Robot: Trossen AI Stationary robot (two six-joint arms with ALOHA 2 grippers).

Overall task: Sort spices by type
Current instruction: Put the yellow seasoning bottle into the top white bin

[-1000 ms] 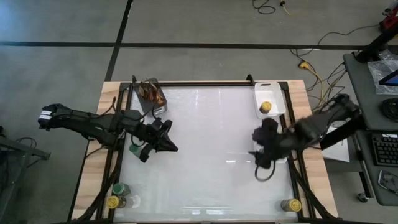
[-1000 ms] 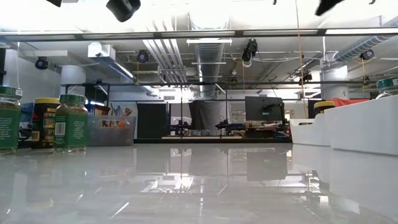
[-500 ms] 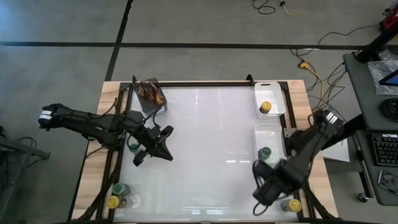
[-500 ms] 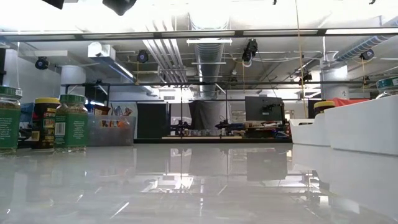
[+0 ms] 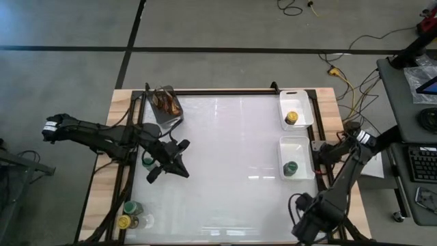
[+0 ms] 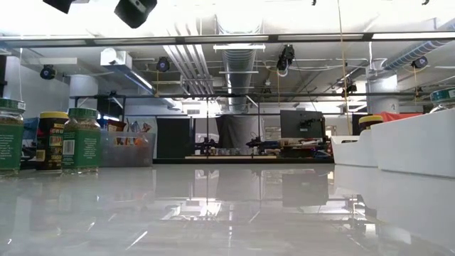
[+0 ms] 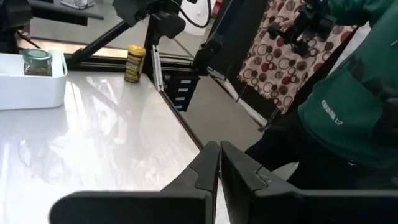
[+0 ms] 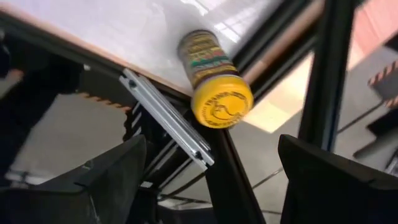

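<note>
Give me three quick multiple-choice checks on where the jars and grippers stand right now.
1. Where is the right gripper?
A. over the far tray
B. at the table's near right corner
C. beside the cup of sticks

2. What lid colour has the jar in the far white tray?
A. yellow
B. green
C. red

3. How are the left gripper fingers?
A. wide open
B. clamped on a jar
C. shut, holding nothing

Answers:
1 B: the high view shows it at that corner, and its wrist view looks at a yellow-lid jar at the table edge.
2 A: the jar there has a yellow lid; the near white tray holds a green-lid jar.
3 C: the wrist view shows the fingers together with nothing between.
</note>
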